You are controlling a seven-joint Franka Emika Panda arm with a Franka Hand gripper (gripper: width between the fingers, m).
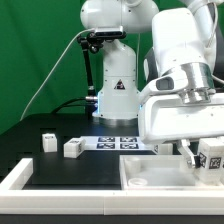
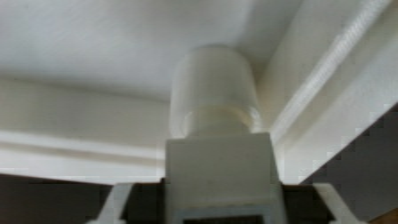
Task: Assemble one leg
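In the wrist view, my gripper [image 2: 222,198] is shut on a white leg [image 2: 217,110]. The fingers [image 2: 121,205] flank its square base. The leg's rounded end points into an inside corner of the large flat white tray-like piece [image 2: 107,115]; I cannot tell whether they touch. In the exterior view, the gripper [image 1: 192,155] hangs over the right part of that piece [image 1: 150,178], and a tagged white block [image 1: 212,158] shows right beside the fingers. Two more legs [image 1: 48,142] [image 1: 73,148] lie on the black table on the exterior view's left.
The marker board [image 1: 115,141] lies behind the tray-like piece. A white raised border [image 1: 18,182] runs along the table's front left. The robot base [image 1: 115,90] stands at the back before a green curtain.
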